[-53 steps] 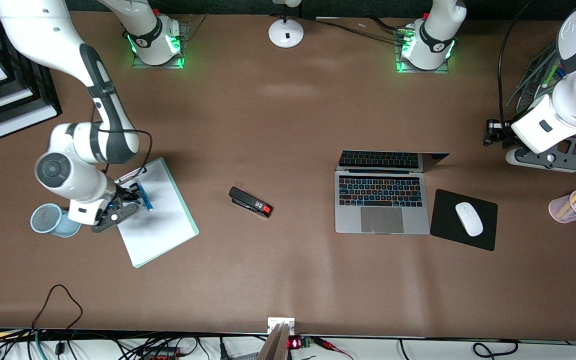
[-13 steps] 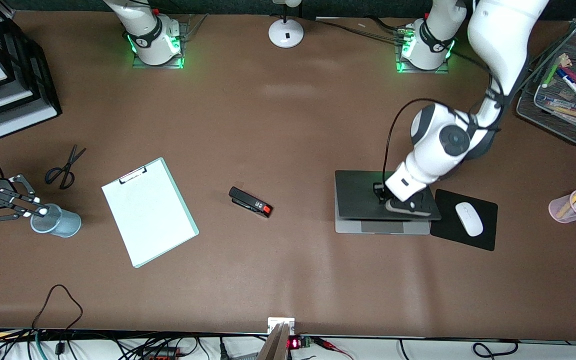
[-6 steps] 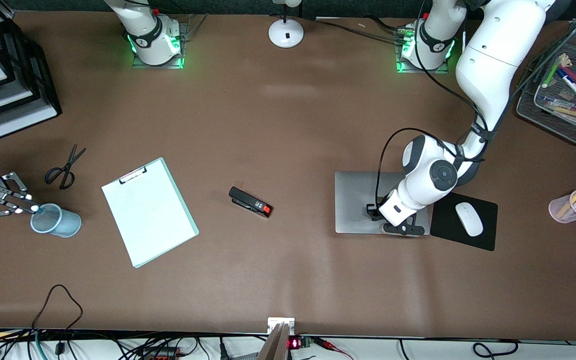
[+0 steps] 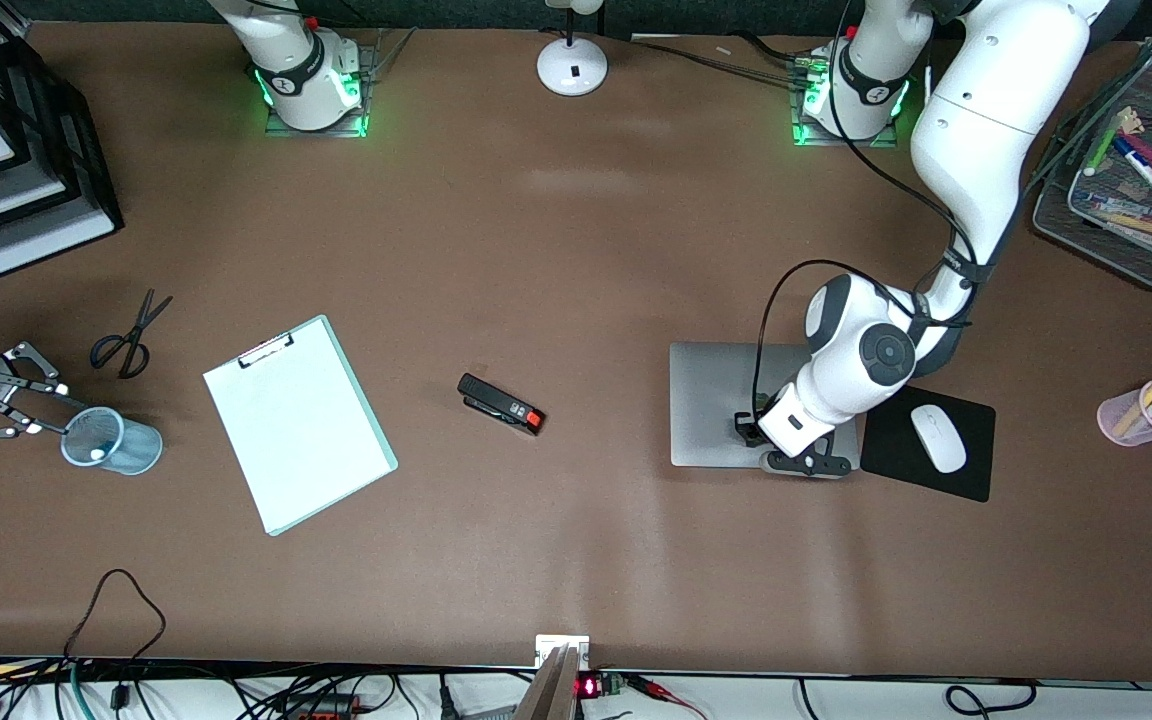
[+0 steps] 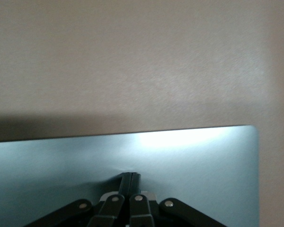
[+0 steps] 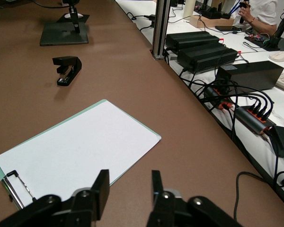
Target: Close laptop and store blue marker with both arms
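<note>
My left gripper [image 4: 804,462] presses shut fingers on the closed laptop [image 4: 716,400] near the mouse pad [image 4: 926,440], my right gripper [image 4: 31,405] hangs spread beside the mesh cup [image 4: 101,440] at the right arm's table end, where a careless retreat could tip the blue marker [image 4: 96,453] out.

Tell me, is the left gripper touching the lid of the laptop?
Touching. In the left wrist view the shut fingertips of the left gripper press straight onto the laptop lid, with no gap.

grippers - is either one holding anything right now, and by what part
Neither holds anything. The right gripper is open beside the mesh cup; the left gripper's shut fingers press the closed laptop lid.
</note>
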You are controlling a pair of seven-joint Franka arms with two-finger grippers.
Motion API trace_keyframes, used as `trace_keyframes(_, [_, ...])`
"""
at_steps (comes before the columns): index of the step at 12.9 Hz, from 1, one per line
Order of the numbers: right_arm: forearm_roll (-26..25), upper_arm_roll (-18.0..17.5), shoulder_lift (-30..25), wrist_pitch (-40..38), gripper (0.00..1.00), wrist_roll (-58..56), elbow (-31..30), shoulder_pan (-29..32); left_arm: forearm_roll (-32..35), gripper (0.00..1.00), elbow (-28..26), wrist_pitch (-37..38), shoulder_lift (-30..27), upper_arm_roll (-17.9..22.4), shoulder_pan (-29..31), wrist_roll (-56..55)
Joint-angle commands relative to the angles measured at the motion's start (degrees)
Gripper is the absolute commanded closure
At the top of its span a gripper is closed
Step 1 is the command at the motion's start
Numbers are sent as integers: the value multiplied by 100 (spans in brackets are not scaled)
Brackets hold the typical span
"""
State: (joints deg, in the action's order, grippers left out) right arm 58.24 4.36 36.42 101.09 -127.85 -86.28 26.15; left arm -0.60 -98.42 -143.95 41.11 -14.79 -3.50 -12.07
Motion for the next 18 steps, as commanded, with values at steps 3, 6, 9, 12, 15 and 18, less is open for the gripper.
trace_keyframes(3, [-179, -75, -143, -63, 0, 1108, 427, -101, 122, 100, 60, 2165, -1349, 81, 16, 221])
trace_keyframes(6, [-1110, -75, -556, 51, 0, 2874, 489, -478, 122, 18, 69, 3248, -2044, 64, 392, 977])
trace_keyframes(9, [-2296, -67, -1021, 131, 0, 5078, 489, -996, 113, 0, 86, 3495, -2677, 38, 691, 1556])
trace_keyframes(12, [-3842, -84, -1619, 61, 0, 7609, 489, -1725, 113, 0, 541, 4170, -3091, 81, 737, 1726])
trace_keyframes(15, [-4574, -102, -2006, -483, 0, 9518, 472, -2201, 113, 0, 1306, 5550, -3109, 151, 745, 1682])
trace_keyframes(18, [-4909, -111, -2305, -1124, 0, 11470, 437, -2456, 104, 0, 1152, 5730, -3634, 371, 772, 1699])
